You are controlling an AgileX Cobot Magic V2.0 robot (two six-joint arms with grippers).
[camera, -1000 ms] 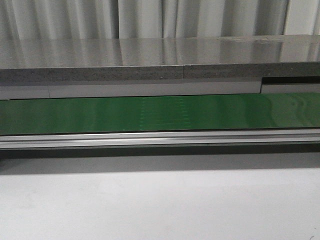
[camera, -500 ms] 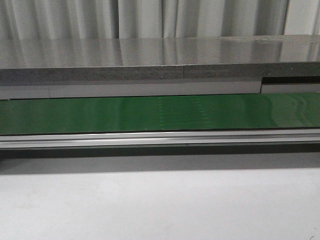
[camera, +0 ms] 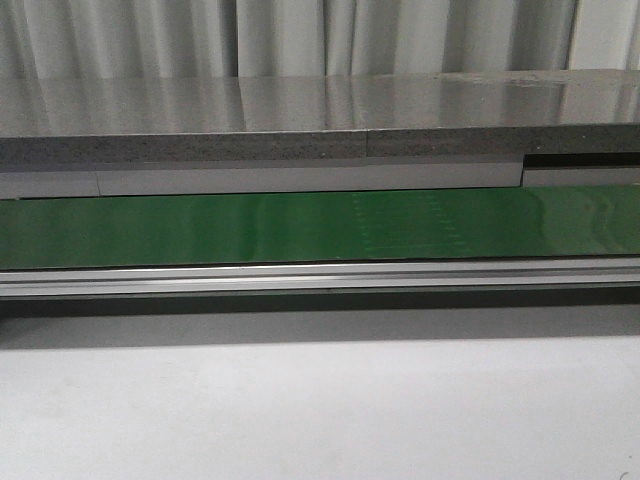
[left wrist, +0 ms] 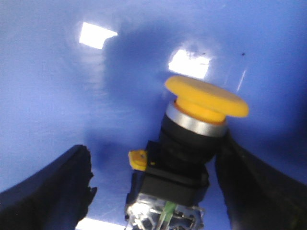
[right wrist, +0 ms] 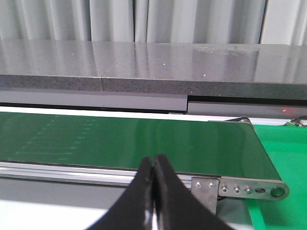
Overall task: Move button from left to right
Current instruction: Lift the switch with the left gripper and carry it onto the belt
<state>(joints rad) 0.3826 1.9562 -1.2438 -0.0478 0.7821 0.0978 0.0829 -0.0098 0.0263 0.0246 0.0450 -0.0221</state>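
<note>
While button (left wrist: 192,143) sits between spread left claw (left wrist: 153,191) fingers | right claw (right wrist: 153,196) pressed together, near green belt (right wrist: 120,139)

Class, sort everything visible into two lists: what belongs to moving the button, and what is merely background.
Belongs to the job:
- button, yellow cap, black body
- left pincer, open around it
- right pincer, shut, empty

Background:
- green conveyor belt
- grey countertop
- curtain
- blue surface
</note>
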